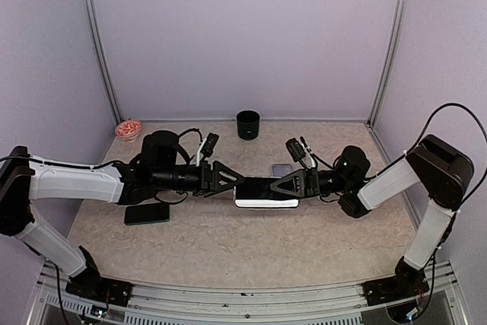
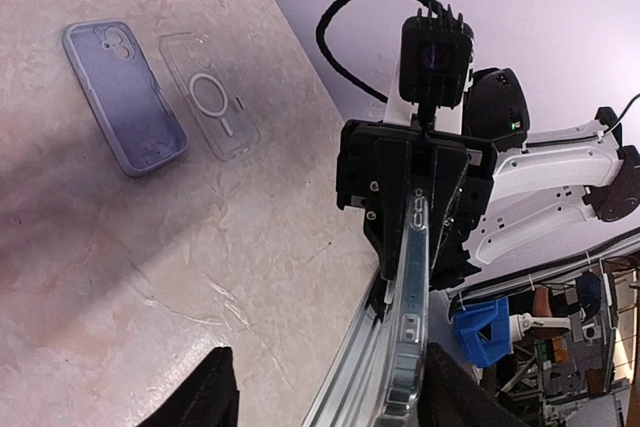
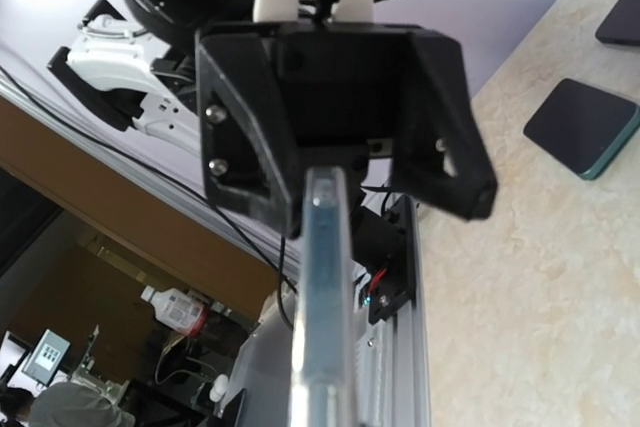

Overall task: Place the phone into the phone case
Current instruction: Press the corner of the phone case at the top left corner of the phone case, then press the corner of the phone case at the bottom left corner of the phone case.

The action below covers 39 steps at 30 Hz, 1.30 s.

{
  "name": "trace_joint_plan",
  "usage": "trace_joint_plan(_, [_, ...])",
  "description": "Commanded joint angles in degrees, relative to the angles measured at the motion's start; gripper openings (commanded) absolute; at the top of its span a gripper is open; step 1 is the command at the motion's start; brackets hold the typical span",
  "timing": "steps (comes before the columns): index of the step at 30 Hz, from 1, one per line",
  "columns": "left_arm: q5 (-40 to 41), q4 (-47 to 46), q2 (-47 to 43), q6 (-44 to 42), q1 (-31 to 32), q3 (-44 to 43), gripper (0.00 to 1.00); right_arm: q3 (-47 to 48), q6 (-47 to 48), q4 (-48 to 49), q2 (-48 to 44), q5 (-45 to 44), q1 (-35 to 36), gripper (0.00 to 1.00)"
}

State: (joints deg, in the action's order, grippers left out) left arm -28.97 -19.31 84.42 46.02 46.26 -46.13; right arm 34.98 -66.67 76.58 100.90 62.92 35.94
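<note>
Seen from above, a black phone (image 1: 147,213) lies flat on the table (image 1: 228,249), left of the phone case and nearer the arm bases. The left gripper (image 1: 237,181) is open at the left end of the phone case (image 1: 266,194), which is held level above the table. The right gripper (image 1: 278,186) clamps the case's right end. A black cup (image 1: 248,124) stands behind the case.
</note>
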Motion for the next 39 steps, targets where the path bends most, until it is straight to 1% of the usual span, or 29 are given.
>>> trace_joint_plan(1, [2.7, -2.7, -2.5, 1.2, -2.1, 2.3, 0.64, 0.4, 1.2, 4.2, -3.8, 2.2, 0.1, 0.0])
trace_joint_plan(5, [1.3, -6.7, -3.7, 2.6, -2.7, 4.9, 0.71, 0.4, 2.7, 1.4, -4.9, 1.7, -0.3, 0.0])
trace_joint_plan(9, [-2.3, -11.4, -4.0, 2.9, -2.0, 6.1, 0.72, 0.7, 6.5, -3.9, -6.9, 0.7, -0.8, 0.0])
trace_joint_plan(14, [-4.7, -11.0, -2.9, 0.4, 0.5, 4.2, 0.72, 2.0, 11.9, -12.4, -10.7, -0.7, -1.2, 0.0])
trace_joint_plan(21, [-7.3, -12.1, -0.3, -0.8, 3.0, 2.1, 0.72, 3.9, 18.5, -23.3, -14.9, -3.3, -1.4, 0.0])
trace_joint_plan(25, [-7.6, -11.3, 0.4, -2.1, 4.2, 0.8, 0.72, 4.0, 19.0, -24.7, -15.5, -4.0, -1.6, 0.0])
trace_joint_plan(30, [-7.4, -11.2, 1.0, -2.2, 4.3, 0.3, 0.66, 4.7, 20.8, -27.7, -16.0, -5.2, -1.6, 0.0])
trace_joint_plan(35, [-8.4, -12.1, 1.6, -1.5, 4.4, 0.3, 0.52, 5.1, 22.7, -30.3, -16.7, -6.1, -1.6, 0.0])
trace_joint_plan(39, [-9.0, -12.1, 2.0, -1.3, 4.4, 0.1, 0.47, 5.6, 24.1, -32.1, -17.3, -7.1, -1.6, 0.0])
